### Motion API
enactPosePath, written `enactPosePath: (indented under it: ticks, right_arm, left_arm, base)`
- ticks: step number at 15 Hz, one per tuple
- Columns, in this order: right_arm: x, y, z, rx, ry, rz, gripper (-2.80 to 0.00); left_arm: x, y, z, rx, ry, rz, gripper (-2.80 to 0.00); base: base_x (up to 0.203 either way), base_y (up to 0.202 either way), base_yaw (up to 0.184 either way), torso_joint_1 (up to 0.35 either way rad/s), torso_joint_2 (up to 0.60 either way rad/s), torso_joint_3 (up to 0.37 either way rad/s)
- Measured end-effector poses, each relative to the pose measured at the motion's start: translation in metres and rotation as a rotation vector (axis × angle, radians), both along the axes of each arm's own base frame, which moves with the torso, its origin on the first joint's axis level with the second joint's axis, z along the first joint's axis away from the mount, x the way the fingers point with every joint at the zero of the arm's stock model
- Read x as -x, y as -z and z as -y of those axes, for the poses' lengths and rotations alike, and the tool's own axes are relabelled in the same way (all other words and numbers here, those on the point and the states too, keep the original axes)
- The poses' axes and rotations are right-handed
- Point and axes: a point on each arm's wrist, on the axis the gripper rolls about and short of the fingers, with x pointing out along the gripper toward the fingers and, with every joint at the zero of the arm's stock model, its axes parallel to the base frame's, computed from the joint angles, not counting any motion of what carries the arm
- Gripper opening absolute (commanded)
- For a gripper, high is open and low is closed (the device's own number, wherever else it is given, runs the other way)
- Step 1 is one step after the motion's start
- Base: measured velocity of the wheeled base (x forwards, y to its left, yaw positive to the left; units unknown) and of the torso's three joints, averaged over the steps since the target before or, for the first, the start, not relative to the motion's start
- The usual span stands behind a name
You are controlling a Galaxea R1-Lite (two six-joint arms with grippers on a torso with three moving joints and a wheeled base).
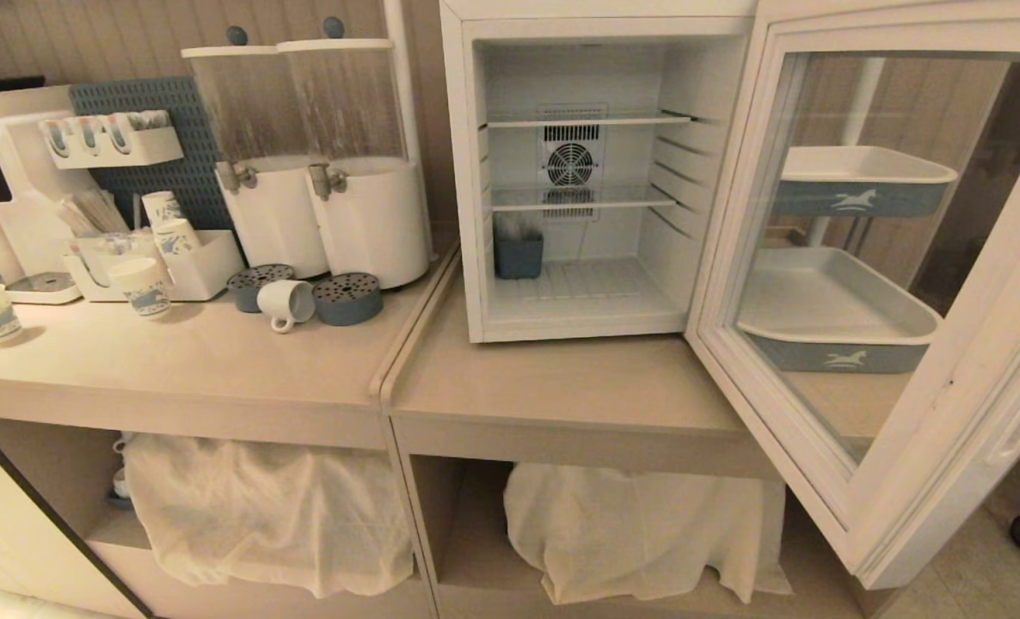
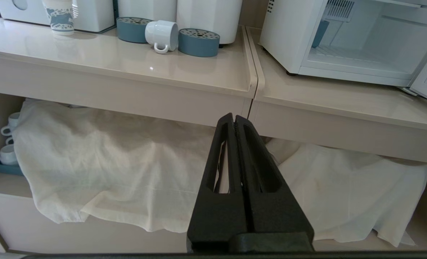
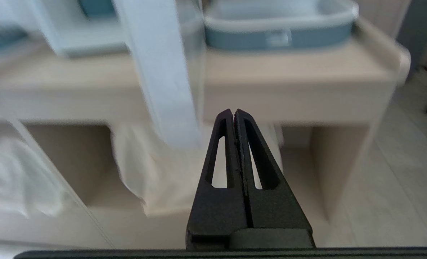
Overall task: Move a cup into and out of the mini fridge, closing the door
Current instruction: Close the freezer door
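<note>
The cup (image 1: 287, 303) looks like glossy white ceramic. The counter (image 1: 218, 361) is smooth beige with a slight sheen. The door (image 1: 863, 284) has clear glass in a white frame. Soft creased cloth (image 1: 261, 507) hangs below. The fingers (image 2: 251, 172) are matt black, slightly rough.

No lettering, brand name or number can be read in any view. The only marks are pictures: a white horse figure on the blue band of each of the two trays (image 1: 854, 201) seen through the glass of the open fridge door (image 1: 931, 481), and blue printed figures on the paper cups (image 1: 142, 288) left of the drink dispensers (image 1: 364, 215).
</note>
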Motion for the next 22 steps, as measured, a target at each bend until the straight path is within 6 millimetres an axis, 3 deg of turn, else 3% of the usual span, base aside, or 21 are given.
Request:
enactPosePath:
  ticks: [5, 9, 11, 16, 19, 22]
  right_arm:
    - [0.038, -0.1, 0.001, -0.096, -0.025, 0.167, -2.8]
    - [0.019, -0.186, 0.011, -0.193, -0.104, 0.157, -2.8]
    - [0.0, -0.215, 0.011, -0.252, -0.164, 0.085, -2.8]
    - [-0.056, -0.246, -0.003, -0.427, -0.083, 0.044, -2.8]
    - [-0.078, -0.245, -0.005, -0.509, 0.032, 0.028, -2.8]
    - [-0.1, -0.233, -0.002, -0.462, 0.067, 0.0, -2.8]
  left_arm:
    - [0.0, 0.0, 0.0, 0.0, 0.002, -0.001, -2.8]
    - [0.0, 0.0, 0.0, 0.001, 0.0, -0.001, -2.8]
    - [0.0, 0.0, 0.0, 0.001, 0.001, 0.0, -2.8]
    - [0.0, 0.0, 0.0, 0.001, 0.0, -0.001, -2.8]
    - [0.0, 0.0, 0.0, 0.001, 0.0, -0.001, -2.8]
    - [0.0, 0.0, 0.0, 0.001, 0.002, -0.001, -2.8]
  base:
    - [0.0, 0.0, 0.0, 0.0, 0.0, 0.0]
    - [0.0, 0.0, 0.0, 0.0, 0.0, 0.0]
    - [0.0, 0.0, 0.0, 0.0, 0.0, 0.0]
    - [0.0, 0.0, 0.0, 0.0, 0.0, 0.0]
    - [0.0, 0.0, 0.0, 0.0, 0.0, 0.0]
    - [0.0, 0.0, 0.0, 0.0, 0.0, 0.0]
